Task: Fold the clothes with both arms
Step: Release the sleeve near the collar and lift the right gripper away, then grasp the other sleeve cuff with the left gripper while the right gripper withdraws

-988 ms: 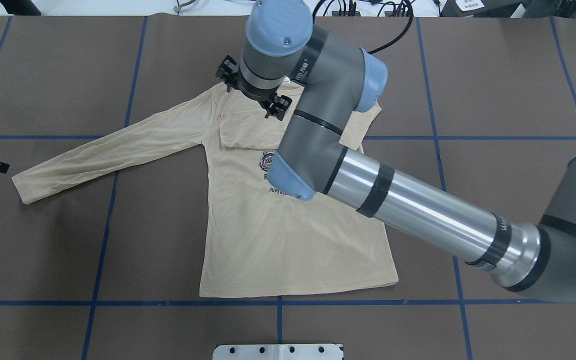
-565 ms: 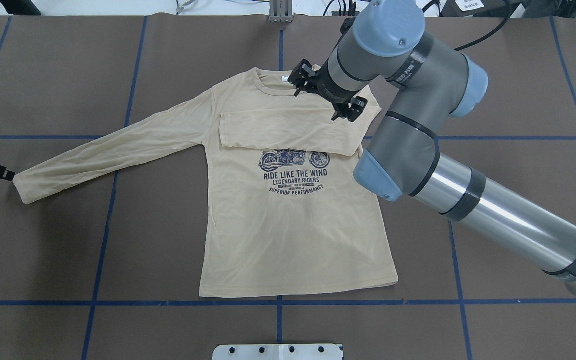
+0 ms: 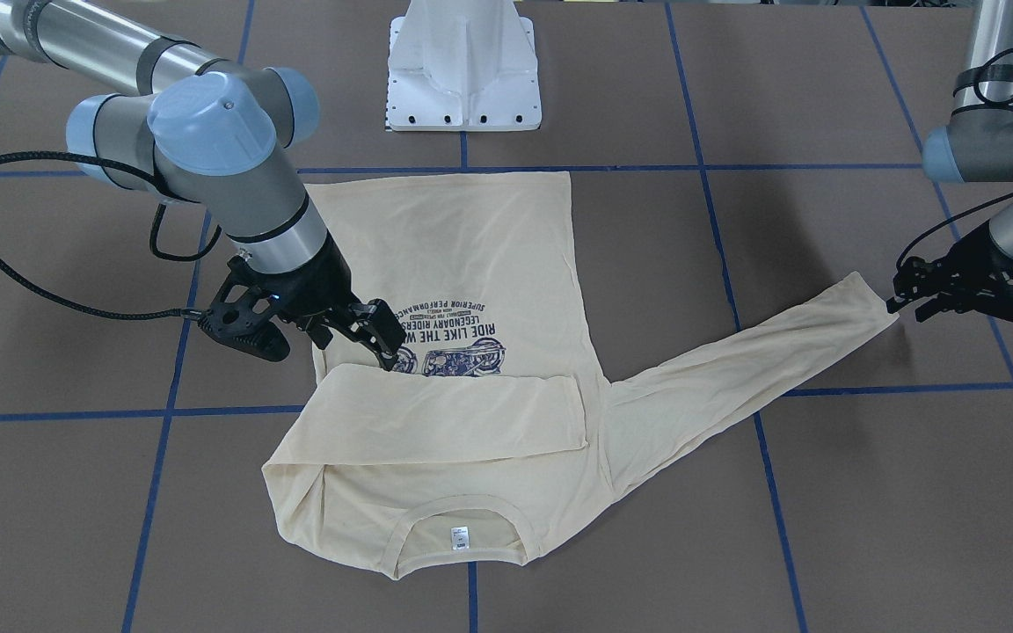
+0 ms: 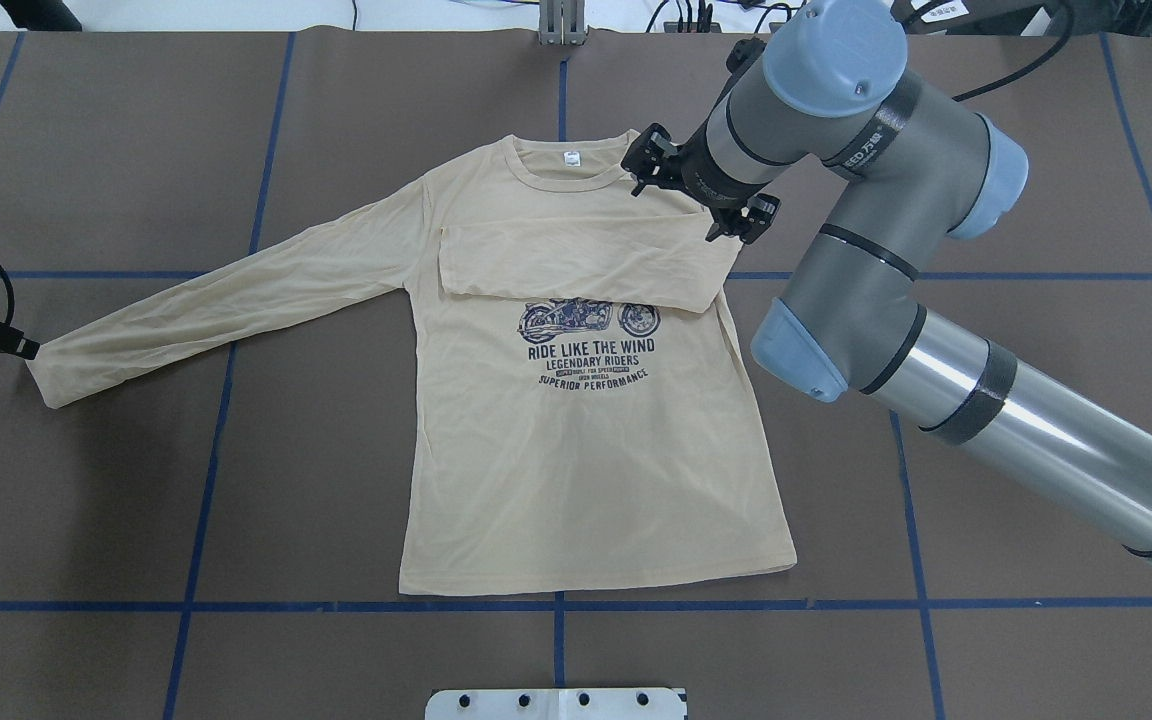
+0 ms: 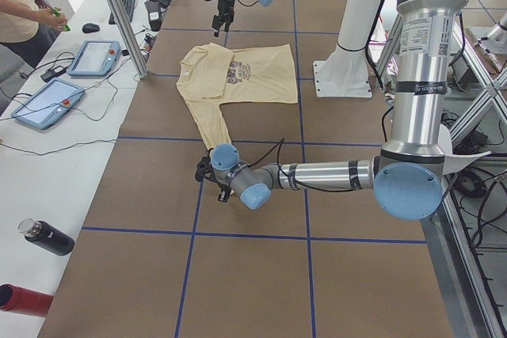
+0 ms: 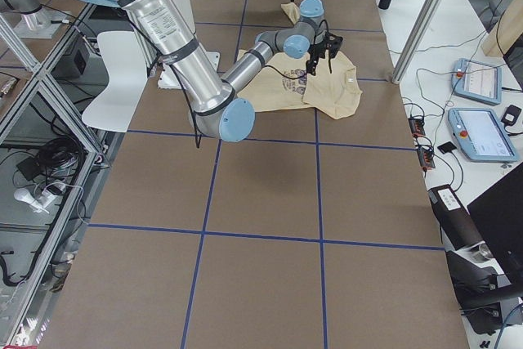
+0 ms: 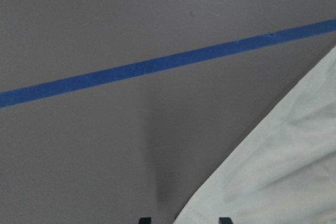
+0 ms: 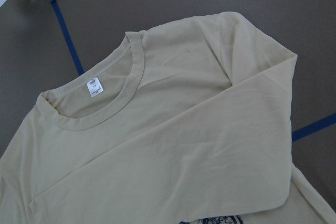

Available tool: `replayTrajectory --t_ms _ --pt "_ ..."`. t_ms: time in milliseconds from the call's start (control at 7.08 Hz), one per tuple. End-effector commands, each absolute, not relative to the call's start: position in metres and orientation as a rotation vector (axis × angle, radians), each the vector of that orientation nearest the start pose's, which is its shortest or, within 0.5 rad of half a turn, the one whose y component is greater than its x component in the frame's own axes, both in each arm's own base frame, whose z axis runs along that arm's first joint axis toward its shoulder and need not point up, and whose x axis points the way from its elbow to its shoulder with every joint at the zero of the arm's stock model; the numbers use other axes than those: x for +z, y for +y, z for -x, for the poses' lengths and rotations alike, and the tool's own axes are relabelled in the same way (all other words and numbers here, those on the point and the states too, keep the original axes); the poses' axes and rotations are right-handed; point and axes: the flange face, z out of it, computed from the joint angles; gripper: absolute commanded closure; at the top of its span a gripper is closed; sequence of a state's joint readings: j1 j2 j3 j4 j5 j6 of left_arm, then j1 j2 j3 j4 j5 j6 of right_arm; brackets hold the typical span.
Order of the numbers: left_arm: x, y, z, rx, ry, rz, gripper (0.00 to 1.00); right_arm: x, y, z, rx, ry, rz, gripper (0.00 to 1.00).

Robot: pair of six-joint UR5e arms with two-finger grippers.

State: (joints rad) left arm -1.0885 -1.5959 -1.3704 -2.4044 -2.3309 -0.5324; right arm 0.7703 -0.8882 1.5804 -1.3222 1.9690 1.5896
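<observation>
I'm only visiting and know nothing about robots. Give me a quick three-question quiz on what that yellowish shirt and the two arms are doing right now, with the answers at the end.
1. True or false: on the pale cream-yellow long-sleeved shirt, the sleeve on the robot's right side lies folded across the chest.
2. Where is the black two-finger left gripper?
A. at the cuff of the outstretched sleeve
B. at the bottom hem
C. over the neck label
3. Fill in: the black two-finger right gripper hangs above the shirt's shoulder, jaws ____, gripping nothing.

Key: 1 true; 2 A; 3 open.
</observation>
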Motion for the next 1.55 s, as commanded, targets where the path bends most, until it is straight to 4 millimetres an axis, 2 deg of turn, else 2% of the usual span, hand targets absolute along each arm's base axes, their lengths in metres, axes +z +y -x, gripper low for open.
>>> replayTrajectory --t_ms 0,282,424,565,706,988,1130,1271,1412 --pt "0.651 -0.487 -0.198 0.226 0.947 -0.177 0.47 0.223 -0.557 0.436 0.540 -1.001 0.003 0.01" --pt "0.654 -0.487 -0.203 0.231 0.945 -0.168 0.47 0.226 -0.558 0.436 0.545 -0.997 0.004 0.01" --pt "0.656 -0.487 -0.203 0.231 0.942 -0.167 0.51 0.227 -0.557 0.436 0.545 -0.995 0.004 0.01" --pt "0.657 -0.487 -0.203 0.230 0.942 -0.163 0.73 0.227 -0.557 0.436 0.544 -0.995 0.005 0.01" --pt "0.655 -0.488 -0.203 0.228 0.942 -0.161 1.00 0.228 -0.557 0.436 0.545 -0.994 0.006 0.01" --pt "0.639 -0.484 -0.207 0.263 1.019 -0.130 1.00 0.234 -0.565 0.423 0.561 -0.993 0.008 0.01" --pt "0.603 -0.482 -0.208 0.285 1.082 -0.137 1.00 0.248 -0.566 0.404 0.578 -0.988 0.012 0.01" --pt "0.539 -0.497 -0.217 0.210 1.126 -0.126 1.00 0.286 -0.572 0.372 0.601 -0.966 0.042 0.01" --pt "0.482 -0.512 -0.228 0.149 1.179 -0.130 1.00 0.312 -0.584 0.335 0.525 -0.953 0.022 0.01"
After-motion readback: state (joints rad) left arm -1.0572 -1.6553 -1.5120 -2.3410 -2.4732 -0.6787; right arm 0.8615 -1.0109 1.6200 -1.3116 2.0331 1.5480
